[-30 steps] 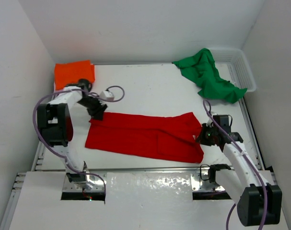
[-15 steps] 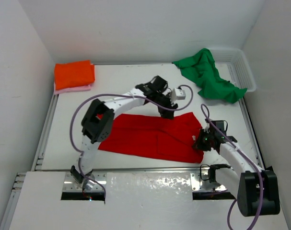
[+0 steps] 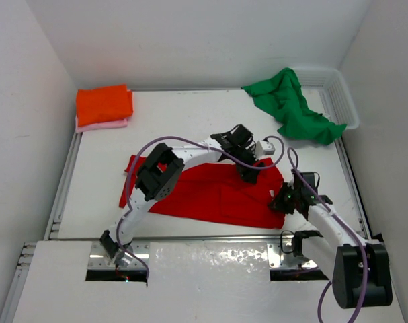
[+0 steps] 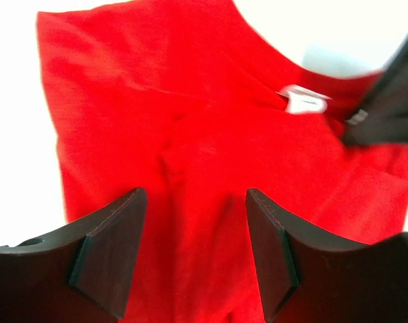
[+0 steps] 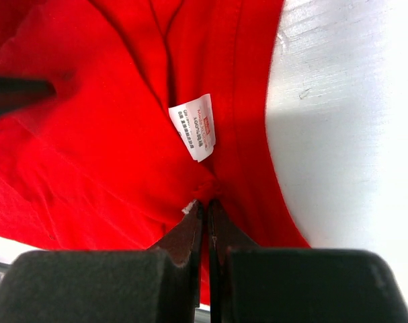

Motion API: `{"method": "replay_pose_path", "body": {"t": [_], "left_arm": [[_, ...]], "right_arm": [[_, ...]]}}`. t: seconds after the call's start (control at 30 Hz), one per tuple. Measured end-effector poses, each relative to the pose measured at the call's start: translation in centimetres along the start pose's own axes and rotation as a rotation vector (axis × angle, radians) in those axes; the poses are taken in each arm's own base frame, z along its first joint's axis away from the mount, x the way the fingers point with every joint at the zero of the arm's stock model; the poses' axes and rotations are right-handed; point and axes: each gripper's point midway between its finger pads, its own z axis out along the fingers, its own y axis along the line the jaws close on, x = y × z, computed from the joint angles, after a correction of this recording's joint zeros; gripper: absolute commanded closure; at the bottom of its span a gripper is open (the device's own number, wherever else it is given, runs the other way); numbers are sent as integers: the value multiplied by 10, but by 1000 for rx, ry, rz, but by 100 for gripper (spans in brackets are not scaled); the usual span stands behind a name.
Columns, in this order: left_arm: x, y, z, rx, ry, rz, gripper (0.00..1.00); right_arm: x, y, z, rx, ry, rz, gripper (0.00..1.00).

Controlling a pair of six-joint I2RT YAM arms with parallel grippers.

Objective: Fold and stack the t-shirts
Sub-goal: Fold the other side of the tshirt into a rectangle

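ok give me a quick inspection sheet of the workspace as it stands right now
surface: white table, no spills seen
job's things: red t-shirt spread near the front; orange t-shirt folded on top of pink t-shirt, far left; green t-shirt crumpled, half out of the basket
clutter: white mesh basket, far right corner
grippers: left gripper open over the red t-shirt, holding nothing; right gripper shut on the red t-shirt's edge, beside its label
cables: purple cables loop along both arms
surroundings: white walls on three sides
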Motion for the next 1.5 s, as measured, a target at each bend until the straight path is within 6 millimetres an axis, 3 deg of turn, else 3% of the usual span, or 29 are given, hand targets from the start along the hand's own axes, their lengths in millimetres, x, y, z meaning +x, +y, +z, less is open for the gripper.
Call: {"method": "replay_pose_path", "body": {"t": [0.13, 0.33, 0.6, 0.63, 0.7, 0.9, 1.0, 1.03, 1.07, 1.13, 1.17, 1.3, 1.43, 1.5], "left_arm": [[-6, 10, 0, -62, -14, -20, 41], [-9, 10, 14, -32, -39, -55, 42], [-13, 5, 24, 3, -53, -72, 62], [-13, 4, 25, 7, -52, -71, 61], [-13, 3, 26, 16, -52, -70, 47], [-34, 3, 21, 15, -89, -72, 45], [-48, 7, 16, 3, -121, -89, 58], [-52, 8, 14, -1, -128, -86, 63], [-55, 8, 12, -3, -135, -87, 76], [-58, 7, 11, 2, -141, -90, 84], [-58, 6, 11, 6, -141, -88, 89], [-47, 1, 15, 25, -115, -95, 90], [-26, -4, 22, 30, -60, -104, 80], [-20, -6, 24, 29, -38, -101, 80]], "right_arm": [[0, 0, 0, -9, -15, -1, 100], [0, 0, 0, -15, -24, -5, 100], [1, 3, 2, -31, -12, -9, 100], [1, 3, 2, -32, -12, -10, 100], [1, 3, 2, -33, -10, -10, 100], [1, 4, 3, -39, -7, -12, 100], [1, 4, 3, -39, -7, -13, 100], [1, 4, 3, -39, -7, -13, 100], [1, 4, 3, -39, -7, -13, 100], [1, 4, 3, -39, -7, -13, 100], [1, 4, 3, -39, -8, -13, 100], [1, 4, 3, -39, -8, -14, 100], [1, 4, 3, -39, -8, -17, 100], [1, 4, 3, -40, -9, -18, 100]]}}
